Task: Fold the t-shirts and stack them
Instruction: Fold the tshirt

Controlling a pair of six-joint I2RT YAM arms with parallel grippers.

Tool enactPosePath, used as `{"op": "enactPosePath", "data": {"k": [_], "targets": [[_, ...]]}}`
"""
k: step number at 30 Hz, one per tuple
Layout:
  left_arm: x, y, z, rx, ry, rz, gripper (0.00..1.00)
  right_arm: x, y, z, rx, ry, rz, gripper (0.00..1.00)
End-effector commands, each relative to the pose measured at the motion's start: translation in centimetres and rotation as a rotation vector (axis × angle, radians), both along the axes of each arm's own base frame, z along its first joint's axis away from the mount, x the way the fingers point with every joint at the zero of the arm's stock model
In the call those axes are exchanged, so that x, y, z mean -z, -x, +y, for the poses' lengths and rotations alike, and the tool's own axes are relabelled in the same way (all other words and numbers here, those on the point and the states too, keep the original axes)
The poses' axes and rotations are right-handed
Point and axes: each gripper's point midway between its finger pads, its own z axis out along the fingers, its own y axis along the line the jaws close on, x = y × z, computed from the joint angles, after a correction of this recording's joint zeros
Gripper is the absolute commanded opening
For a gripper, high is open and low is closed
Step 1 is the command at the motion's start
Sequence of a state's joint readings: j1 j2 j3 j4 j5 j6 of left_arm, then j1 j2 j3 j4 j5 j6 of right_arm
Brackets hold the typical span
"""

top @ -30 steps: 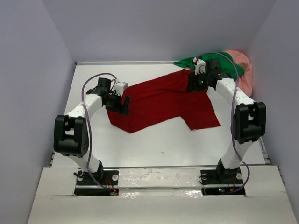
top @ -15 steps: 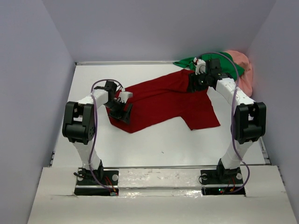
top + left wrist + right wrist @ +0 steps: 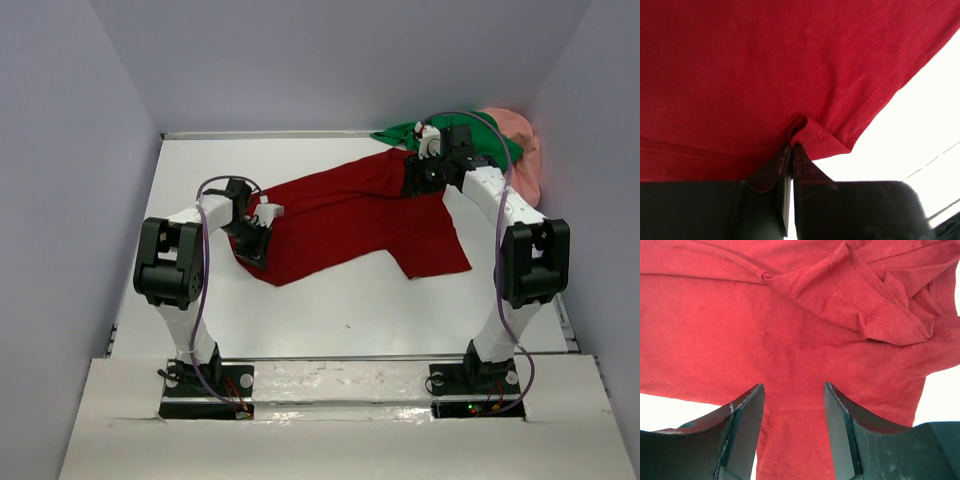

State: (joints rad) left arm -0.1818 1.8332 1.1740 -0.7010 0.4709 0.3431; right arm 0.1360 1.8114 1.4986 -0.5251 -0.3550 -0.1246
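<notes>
Cloth is now pinched: the left pincer, wide a moment ago, is shut on the hem of the red t-shirt, laid mid-frame on the worktop. The right pincer is held wide over it. Folding can likely be started.

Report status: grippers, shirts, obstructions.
Left gripper shut on dark red shirt hem. Right gripper open above it. Green shirt, pink shirt bunched far right; nothing blocking.

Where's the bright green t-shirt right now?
Top view: the bright green cloth t-shirt lies bunched far right, between the dark red t-shirt and the salmon pink t-shirt.
</notes>
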Motion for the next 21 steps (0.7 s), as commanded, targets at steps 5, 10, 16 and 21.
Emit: {"op": "enactPosePath", "data": {"k": [5, 10, 16, 21], "targets": [[-2.2, 0.5, 0.3, -0.010, -0.012, -0.056, 0.01, -2.7, -1.1, -0.5, 0.011, 0.013, -0.078, 0.56], [-4.7, 0.1, 0.3, 0.003, 0.003, -0.145, 0.00, -2.7, -0.9, -0.6, 0.008, 0.016, -0.078, 0.56], [-8.1, 0.0, 1.3, 0.027, -0.029, -0.240, 0.00, -3.1, -1.1, -0.5, 0.008, 0.013, -0.087, 0.56], [-8.3, 1.9, 2.2, 0.132, -0.047, -0.123, 0.00, -3.8, -1.4, -0.5, 0.007, 0.013, -0.098, 0.56]]}}
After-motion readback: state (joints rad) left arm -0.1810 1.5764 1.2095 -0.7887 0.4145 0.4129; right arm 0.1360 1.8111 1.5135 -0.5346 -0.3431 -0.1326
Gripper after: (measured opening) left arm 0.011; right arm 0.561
